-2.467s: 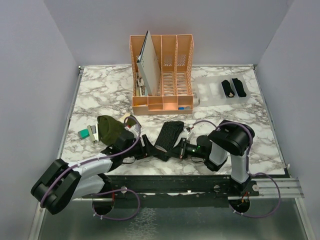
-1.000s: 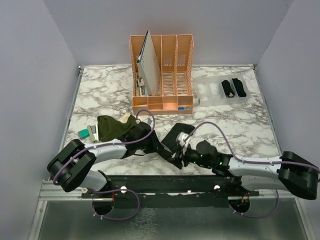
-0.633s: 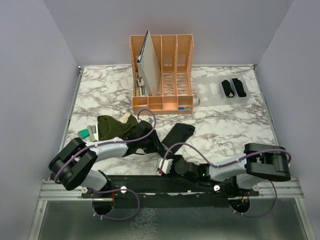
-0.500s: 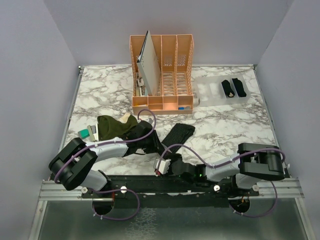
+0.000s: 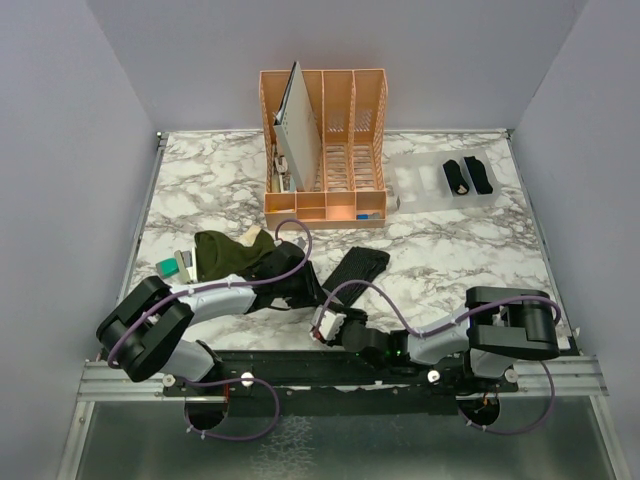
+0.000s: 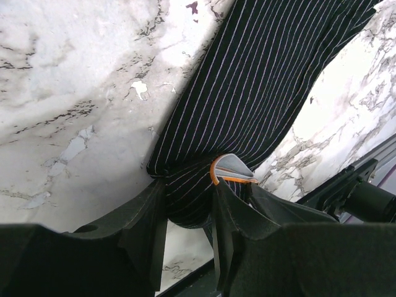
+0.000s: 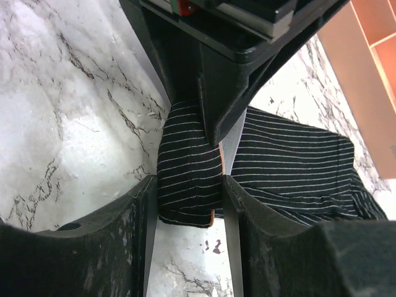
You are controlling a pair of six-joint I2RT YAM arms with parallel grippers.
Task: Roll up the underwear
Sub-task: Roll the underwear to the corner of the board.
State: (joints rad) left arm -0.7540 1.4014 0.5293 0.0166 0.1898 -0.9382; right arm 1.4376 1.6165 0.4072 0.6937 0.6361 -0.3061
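Right arm now lies low along the front rail (image 5: 400, 362). The right gripper (image 5: 325, 325) has come up at the near end of the striped underwear (image 5: 358, 268), right beside the left gripper (image 5: 305, 290).

Left jaws are narrow and pinch that near end. Right jaws straddle the same folded end (image 7: 185, 179) and are closing in; I can't tell whether they bite yet.

My read: this is a handover or two-point hold to start the roll, so no roll on this pair yet.

The olive underwear (image 5: 220, 255) is unrolled, just behind the left arm. Two rolled black pairs (image 5: 467, 175) sit in the tray (image 5: 415, 185).

Room: the cloth end is close to the table's near edge and both wrists are crowded there. Bare marble is open toward the organizer (image 5: 325, 150), so I'd roll that way.
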